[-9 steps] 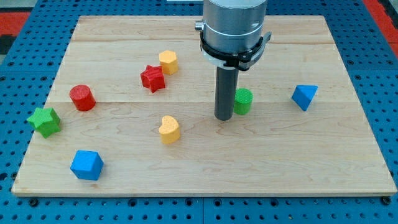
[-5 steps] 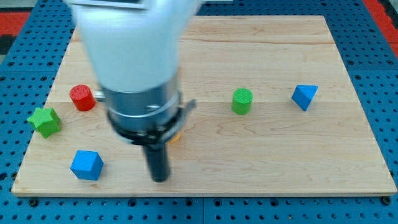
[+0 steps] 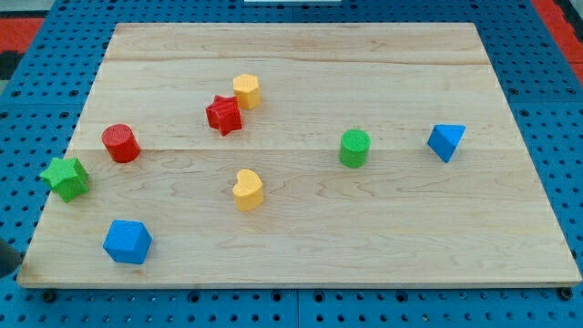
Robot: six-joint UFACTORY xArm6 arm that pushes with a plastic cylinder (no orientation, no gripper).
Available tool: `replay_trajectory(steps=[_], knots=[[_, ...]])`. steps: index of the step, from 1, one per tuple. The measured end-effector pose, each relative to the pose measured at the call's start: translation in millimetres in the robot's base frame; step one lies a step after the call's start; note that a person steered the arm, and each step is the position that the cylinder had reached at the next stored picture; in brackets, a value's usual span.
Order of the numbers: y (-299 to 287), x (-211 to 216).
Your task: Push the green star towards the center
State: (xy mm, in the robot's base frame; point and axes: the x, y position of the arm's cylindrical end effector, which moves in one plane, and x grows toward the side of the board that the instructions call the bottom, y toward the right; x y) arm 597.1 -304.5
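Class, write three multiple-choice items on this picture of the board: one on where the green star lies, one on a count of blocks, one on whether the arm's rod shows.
1. Where is the green star?
A. at the board's left edge
B. at the centre
C. at the top right corner

2. How many yellow blocks lie on the board?
A. one
B. two
C. three

3. What about my tip?
A. touching the star
B. resting on the green cylinder
C. beside the board

Answers:
1 A, it sits at the view's left, below the red cylinder.
2 B, a yellow block by the red star and a yellow heart near the middle.
3 C, the rod shows just beside the wooden board.
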Motion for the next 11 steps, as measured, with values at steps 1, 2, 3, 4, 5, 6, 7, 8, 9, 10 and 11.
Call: replay_trajectory(steps=[1, 2, 3, 4, 5, 6, 7, 8, 9, 10, 11], knots=[[-0.2, -30.4], [2.9, -72.8], [21.5, -111.1], [63.4, -119.0], [105.3, -124.6], [126.9, -131.1], [81.1, -131.1], [54.0, -149.2], [79.0, -173.9], [128.6, -172.2], [135.8, -168.5]])
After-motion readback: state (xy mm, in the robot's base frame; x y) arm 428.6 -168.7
